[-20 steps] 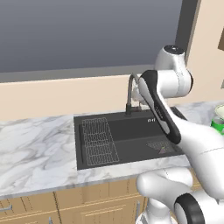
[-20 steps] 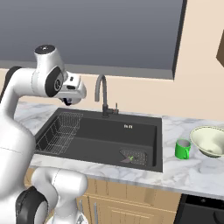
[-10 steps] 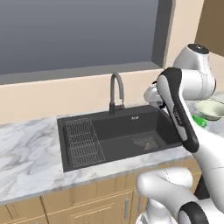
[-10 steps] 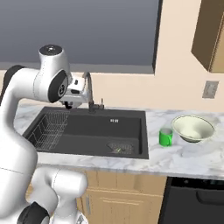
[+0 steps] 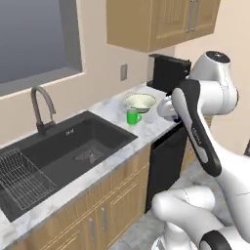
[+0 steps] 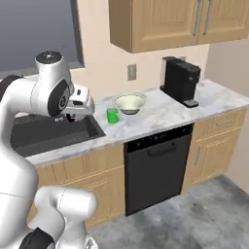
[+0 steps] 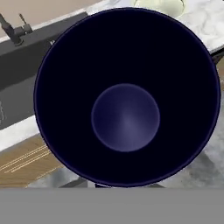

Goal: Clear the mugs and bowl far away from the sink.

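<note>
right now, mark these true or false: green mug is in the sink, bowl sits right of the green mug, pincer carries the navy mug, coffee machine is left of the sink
1. The green mug is in the sink. False: it stands on the counter beside the sink.
2. The bowl sits right of the green mug. True.
3. The pincer carries the navy mug. True: the hand view looks straight into its dark inside.
4. The coffee machine is left of the sink. False: it stands to the right, beyond the bowl.

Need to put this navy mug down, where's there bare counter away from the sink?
Bare marble lies between the bowl and the coffee machine, and right of that machine to the counter end. It is crowded beside the sink, where the green mug stands by the bowl.
</note>
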Robot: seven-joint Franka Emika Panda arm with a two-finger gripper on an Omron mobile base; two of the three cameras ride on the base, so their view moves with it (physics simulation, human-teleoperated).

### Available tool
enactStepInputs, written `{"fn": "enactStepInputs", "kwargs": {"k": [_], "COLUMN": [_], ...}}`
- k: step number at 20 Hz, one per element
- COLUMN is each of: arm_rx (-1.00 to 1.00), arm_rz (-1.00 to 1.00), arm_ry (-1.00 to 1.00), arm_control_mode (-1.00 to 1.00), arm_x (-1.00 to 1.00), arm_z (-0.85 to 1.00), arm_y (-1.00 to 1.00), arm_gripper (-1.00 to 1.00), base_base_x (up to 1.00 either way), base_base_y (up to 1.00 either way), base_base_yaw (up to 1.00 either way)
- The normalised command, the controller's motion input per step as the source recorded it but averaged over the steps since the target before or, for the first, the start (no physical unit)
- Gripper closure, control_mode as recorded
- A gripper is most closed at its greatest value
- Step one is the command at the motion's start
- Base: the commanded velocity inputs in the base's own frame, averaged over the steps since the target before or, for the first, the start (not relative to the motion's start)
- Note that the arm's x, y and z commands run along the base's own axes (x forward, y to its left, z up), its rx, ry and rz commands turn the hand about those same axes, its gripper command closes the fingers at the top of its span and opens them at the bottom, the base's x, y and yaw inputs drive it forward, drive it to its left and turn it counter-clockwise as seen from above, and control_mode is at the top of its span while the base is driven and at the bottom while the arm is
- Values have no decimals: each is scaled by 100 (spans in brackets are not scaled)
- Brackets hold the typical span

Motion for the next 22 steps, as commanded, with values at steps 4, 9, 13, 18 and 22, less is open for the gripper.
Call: {"fn": "enactStepInputs", "kwargs": {"k": [4, 9, 13, 18, 22], "arm_rx": [0, 0, 0, 0, 0], "arm_rz": [0, 0, 0, 0, 0], "arm_ry": [0, 0, 0, 0, 0], "arm_control_mode": [100, 100, 100, 100, 100], "arm_x": [0, 0, 0, 0, 0], "arm_z": [0, 0, 0, 0, 0], "arm_y": [0, 0, 0, 0, 0], "arm_gripper": [100, 100, 100, 100, 100], "base_base_x": [-9, 0, 0, 0, 0], "base_base_y": [2, 0, 0, 0, 0], "base_base_yaw": [-98, -100, -100, -100, -100]}}
